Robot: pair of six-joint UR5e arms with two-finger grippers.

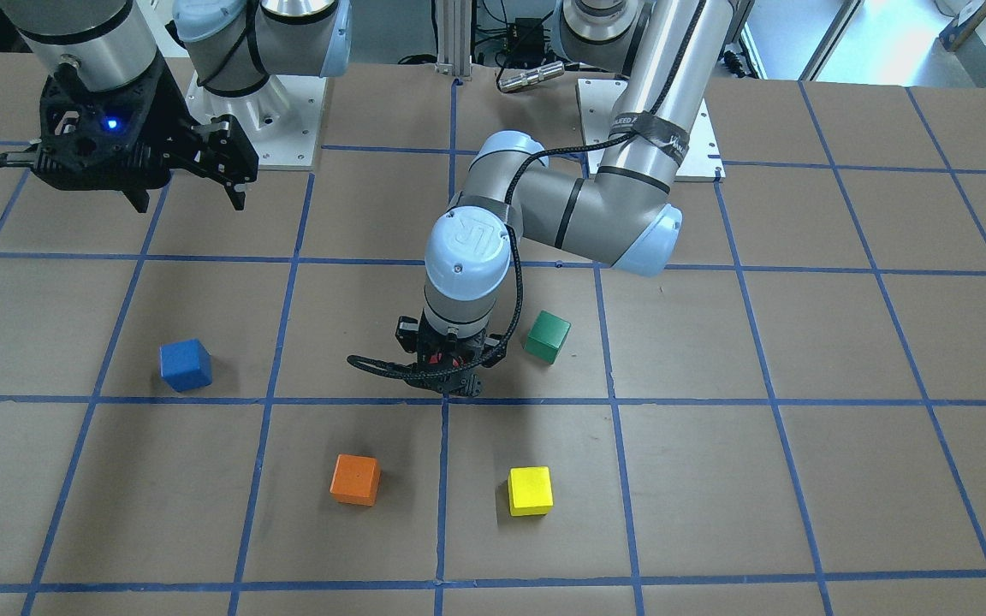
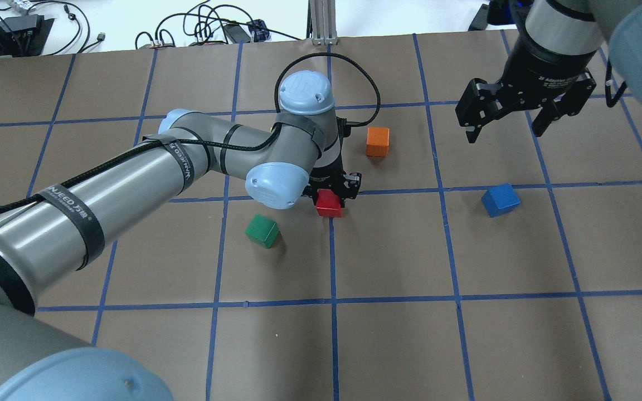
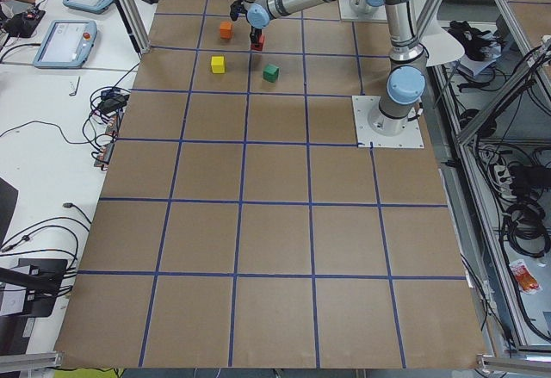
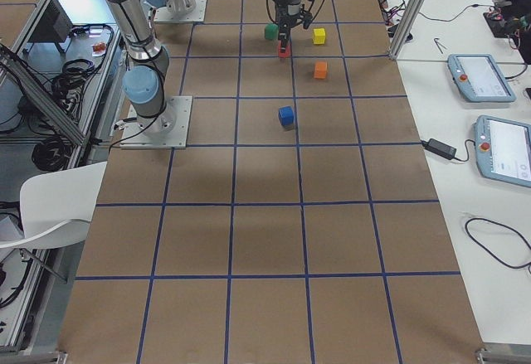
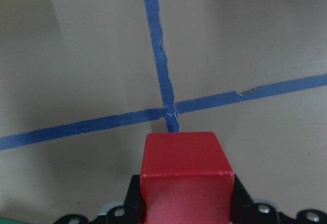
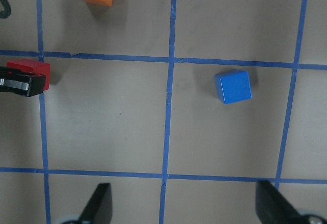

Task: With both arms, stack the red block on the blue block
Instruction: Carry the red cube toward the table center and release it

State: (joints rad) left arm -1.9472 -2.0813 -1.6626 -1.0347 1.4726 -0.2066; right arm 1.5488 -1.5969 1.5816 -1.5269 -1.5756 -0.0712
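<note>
The red block (image 2: 329, 202) sits between the fingers of my left gripper (image 2: 336, 192), which is opening around it low over a blue tape crossing. In the left wrist view the red block (image 5: 186, 175) fills the lower middle, between the black fingers. The blue block (image 2: 500, 199) lies alone on the table to the right, a grid square away; it also shows in the front view (image 1: 186, 364). My right gripper (image 2: 507, 120) hangs open and empty above and behind the blue block. The right wrist view shows the blue block (image 6: 233, 86) ahead of the spread fingertips (image 6: 97, 206).
An orange block (image 2: 378, 141) lies just beyond the left gripper. A green block (image 2: 263, 230) lies close on its near left. A yellow block (image 1: 530, 490) lies past it, hidden by the arm in the overhead view. Brown table with blue tape grid (image 2: 443, 189).
</note>
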